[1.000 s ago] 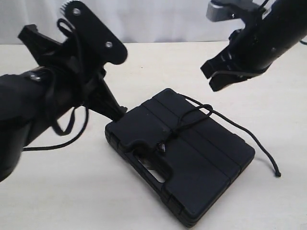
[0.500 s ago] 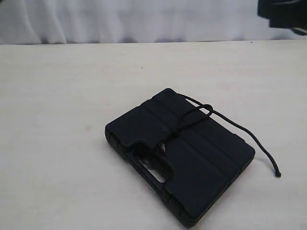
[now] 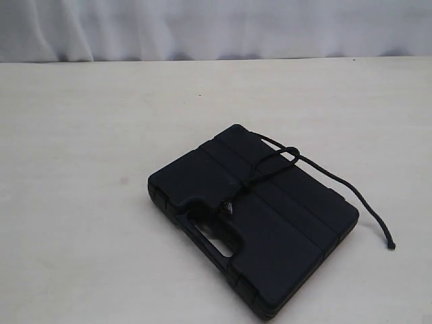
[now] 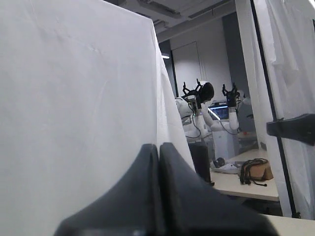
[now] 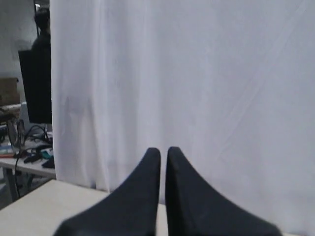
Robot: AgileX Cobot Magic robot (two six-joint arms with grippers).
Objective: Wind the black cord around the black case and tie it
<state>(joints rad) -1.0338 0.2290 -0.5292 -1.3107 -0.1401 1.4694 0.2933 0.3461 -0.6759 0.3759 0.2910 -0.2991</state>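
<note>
Left pincer (image 4: 158,146), right pincer (image 5: 163,150) closed, facing curtain (image 5: 206,73) | black case (image 3: 287,233) elsewhere, on table (image 3: 81,202)

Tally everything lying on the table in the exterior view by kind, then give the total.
black case: 1
black cord: 1
Total: 2

A robotics lab: white curtains (image 3: 202,30) screen the far edge of the desk (image 3: 81,135); beyond stand other robot arms (image 4: 204,101) (white, claws raised), a lit monitor (image 4: 219,112), a cluttered workbench (image 5: 17,163)
</note>
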